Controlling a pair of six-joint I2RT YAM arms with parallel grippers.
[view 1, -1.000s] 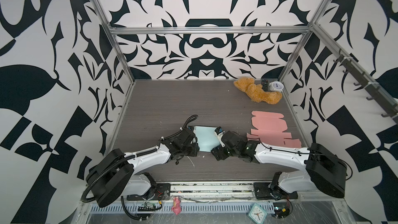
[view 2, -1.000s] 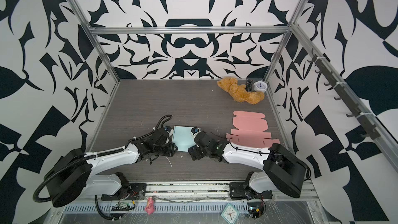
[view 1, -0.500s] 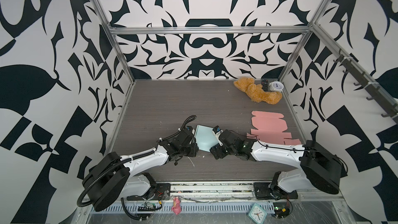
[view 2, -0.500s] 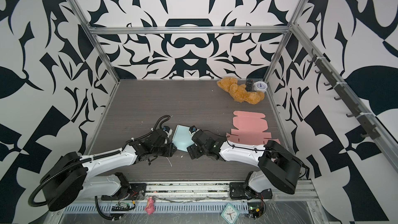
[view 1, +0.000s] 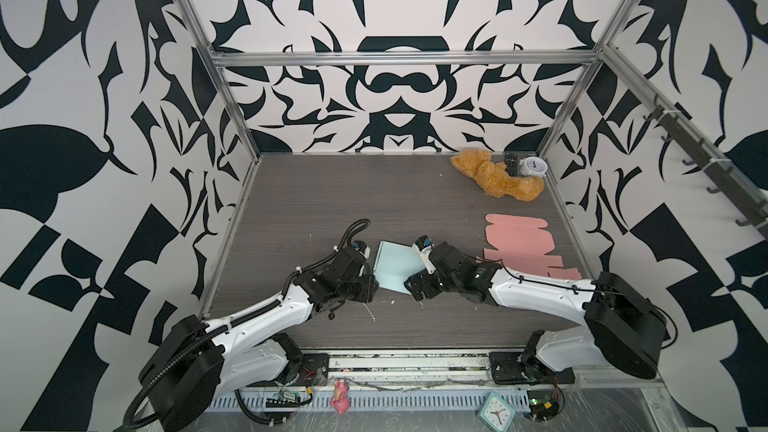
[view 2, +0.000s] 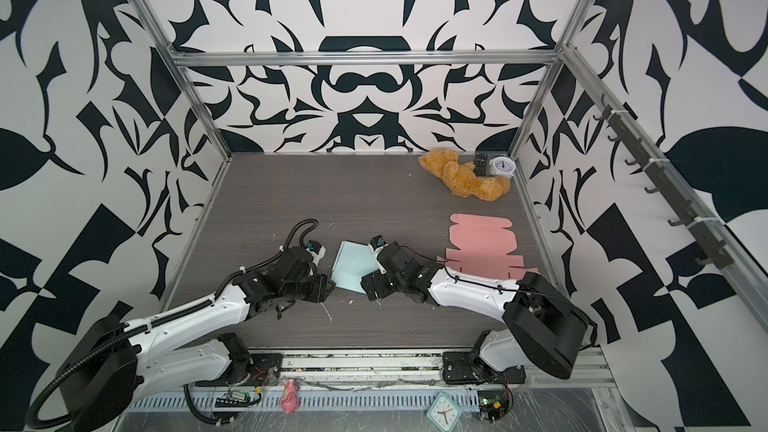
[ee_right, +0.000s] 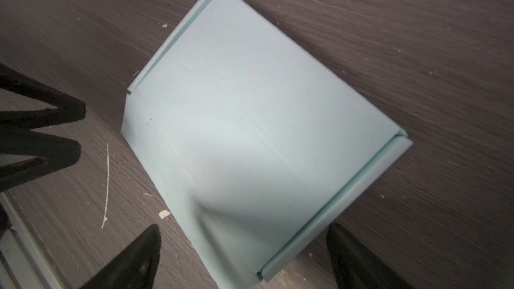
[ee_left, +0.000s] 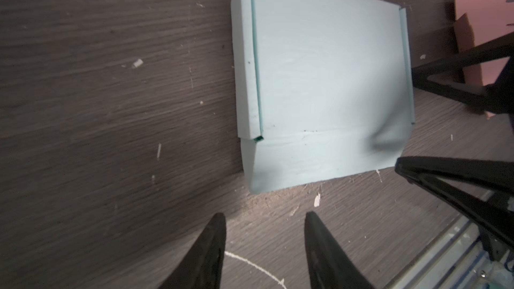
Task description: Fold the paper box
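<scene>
- Table: one, dark wood grain, walled in.
- Arms: two. The right gripper has spread wide over the last second. Its jaws straddle a corner of the box and grip nothing. The left gripper is half spread and empty, just short of the box's edge.
- Pink cardboard, right side: flat, sheets overlap, count unclear.
- Paper box: one, pale blue, lid down, mid-table between the grippers, turned slightly since a second ago. Reads as a release; fold looks nearly done, one corner dented.
- Teddy bear: one, far right.
- Clocks: two, white clock far right, teal clock on the near rail.

The pale blue paper box lies folded shut on the dark wood-grain table; one corner dented.
</scene>
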